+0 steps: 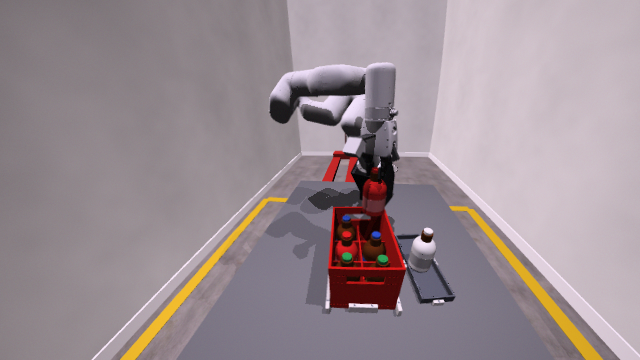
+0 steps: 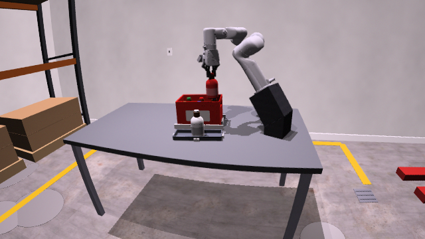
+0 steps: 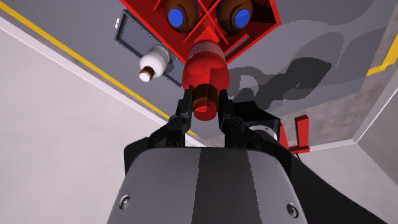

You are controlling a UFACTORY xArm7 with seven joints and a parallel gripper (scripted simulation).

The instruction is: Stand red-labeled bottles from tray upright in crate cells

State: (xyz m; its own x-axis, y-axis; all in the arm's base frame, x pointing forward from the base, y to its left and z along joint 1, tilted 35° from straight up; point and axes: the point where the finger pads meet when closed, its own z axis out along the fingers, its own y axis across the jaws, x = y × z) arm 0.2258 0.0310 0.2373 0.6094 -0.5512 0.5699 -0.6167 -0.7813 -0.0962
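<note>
My gripper (image 1: 375, 172) (image 2: 211, 74) (image 3: 205, 98) is shut on the neck of a red-labeled bottle (image 1: 374, 197) (image 2: 212, 87) (image 3: 206, 75). It holds the bottle upright over the far right cell of the red crate (image 1: 366, 287) (image 2: 182, 113) (image 3: 270, 20), with the base about level with the rim. In the crate stand two brown bottles with blue caps (image 1: 346, 225) (image 1: 375, 245), another red bottle (image 1: 346, 246) and two green-capped bottles (image 1: 346, 258) (image 1: 382, 260). A white bottle (image 1: 422, 255) (image 2: 196, 123) (image 3: 155, 62) stands upright on the dark tray (image 1: 435, 290) (image 2: 212, 135) (image 3: 130, 30) beside the crate.
The arm's black base (image 2: 272, 113) stands on the grey table (image 2: 133, 133) behind the crate. A shelf with cardboard boxes (image 2: 40, 116) stands off the table to the left. Red blocks (image 2: 410, 172) lie on the floor.
</note>
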